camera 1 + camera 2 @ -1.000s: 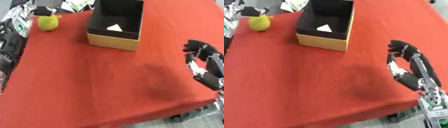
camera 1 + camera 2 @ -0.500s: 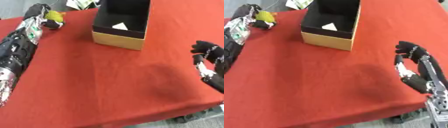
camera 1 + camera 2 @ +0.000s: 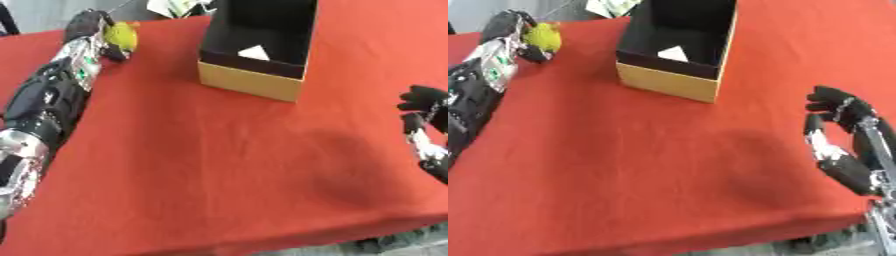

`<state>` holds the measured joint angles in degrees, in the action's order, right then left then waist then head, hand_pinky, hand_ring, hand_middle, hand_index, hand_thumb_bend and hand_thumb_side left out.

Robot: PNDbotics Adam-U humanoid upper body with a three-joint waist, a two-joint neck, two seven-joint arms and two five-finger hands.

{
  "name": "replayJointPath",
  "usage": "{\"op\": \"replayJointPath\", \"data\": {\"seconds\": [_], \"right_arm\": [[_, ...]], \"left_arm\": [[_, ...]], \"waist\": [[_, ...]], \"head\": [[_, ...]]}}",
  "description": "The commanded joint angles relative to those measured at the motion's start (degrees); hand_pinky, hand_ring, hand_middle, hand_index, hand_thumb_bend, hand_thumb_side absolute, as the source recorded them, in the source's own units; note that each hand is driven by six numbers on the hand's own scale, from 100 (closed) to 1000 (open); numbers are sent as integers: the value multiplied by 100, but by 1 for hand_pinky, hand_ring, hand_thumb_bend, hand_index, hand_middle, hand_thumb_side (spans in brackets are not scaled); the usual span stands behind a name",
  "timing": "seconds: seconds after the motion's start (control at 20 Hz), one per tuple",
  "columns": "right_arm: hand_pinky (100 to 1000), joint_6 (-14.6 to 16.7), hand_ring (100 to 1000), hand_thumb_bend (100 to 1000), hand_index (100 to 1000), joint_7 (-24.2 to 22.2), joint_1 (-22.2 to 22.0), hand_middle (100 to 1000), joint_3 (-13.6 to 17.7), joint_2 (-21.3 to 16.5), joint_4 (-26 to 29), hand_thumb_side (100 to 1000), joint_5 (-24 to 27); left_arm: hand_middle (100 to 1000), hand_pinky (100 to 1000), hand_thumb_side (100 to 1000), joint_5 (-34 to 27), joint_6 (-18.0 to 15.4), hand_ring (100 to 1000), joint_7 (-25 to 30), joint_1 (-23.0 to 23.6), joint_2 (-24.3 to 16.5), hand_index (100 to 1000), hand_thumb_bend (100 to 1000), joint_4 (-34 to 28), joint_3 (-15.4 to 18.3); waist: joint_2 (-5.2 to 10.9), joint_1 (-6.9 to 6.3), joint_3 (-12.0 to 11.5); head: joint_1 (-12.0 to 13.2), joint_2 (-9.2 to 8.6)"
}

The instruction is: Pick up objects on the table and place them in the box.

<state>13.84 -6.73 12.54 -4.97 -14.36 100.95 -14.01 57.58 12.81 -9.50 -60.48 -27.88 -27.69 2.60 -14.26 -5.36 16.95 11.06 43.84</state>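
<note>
A yellow-green fruit point(image 3: 122, 35) lies at the far left of the red table point(image 3: 219, 165). My left arm stretches along the left side, and my left hand point(image 3: 88, 23) is at the fruit, with dark fingers point(image 3: 535, 54) curled round its left and near sides. A box point(image 3: 252, 83) with tan outer walls and a black inside stands at the back centre, and a small white thing point(image 3: 255, 52) lies in it. My right hand point(image 3: 840, 145) hovers at the table's right edge, fingers relaxed and holding nothing.
Pale, paper-like things point(image 3: 179, 6) lie beyond the far edge, behind the box. The table's front edge runs along the bottom, with the floor showing at the lower right corner.
My left arm has come down at the left side and its hand has closed round the fruit. The camera has shifted, and the right hand stays near the right edge.
</note>
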Motion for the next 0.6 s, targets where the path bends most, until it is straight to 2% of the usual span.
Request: {"op": "replayJointPath", "data": {"seconds": [0.05, 0.1, 0.15, 0.3, 0.6], "right_arm": [[696, 9, 746, 100, 862, 10, 54, 741, 32, -95, 57, 515, 22], [696, 9, 746, 100, 862, 11, 54, 741, 33, -96, 55, 515, 21], [696, 8, 746, 100, 862, 13, 54, 741, 35, -96, 54, 513, 21], [696, 9, 746, 100, 862, 16, 49, 741, 41, -94, 51, 512, 19], [696, 7, 747, 100, 862, 27, 15, 741, 59, -93, 36, 510, 13]], "left_arm": [[439, 548, 100, 87, 87, 468, -286, -65, -101, 594, 374, -125, 62], [439, 548, 100, 87, 115, 468, -375, -60, -104, 594, 374, -152, 77], [393, 512, 100, 77, 137, 432, -462, -61, -111, 543, 293, -191, 94], [373, 495, 100, -14, 150, 414, -725, -64, -155, 522, 249, -403, 130], [364, 481, 100, -425, -207, 408, -988, -168, -298, 511, 166, -939, -4]], "waist": [[80, 43, -18], [80, 47, -23], [82, 53, -30], [93, 75, -60], [142, 108, -160]], "head": [[-1, 19], [-3, 20], [-5, 23], [-18, 27], [-83, 28]]}}
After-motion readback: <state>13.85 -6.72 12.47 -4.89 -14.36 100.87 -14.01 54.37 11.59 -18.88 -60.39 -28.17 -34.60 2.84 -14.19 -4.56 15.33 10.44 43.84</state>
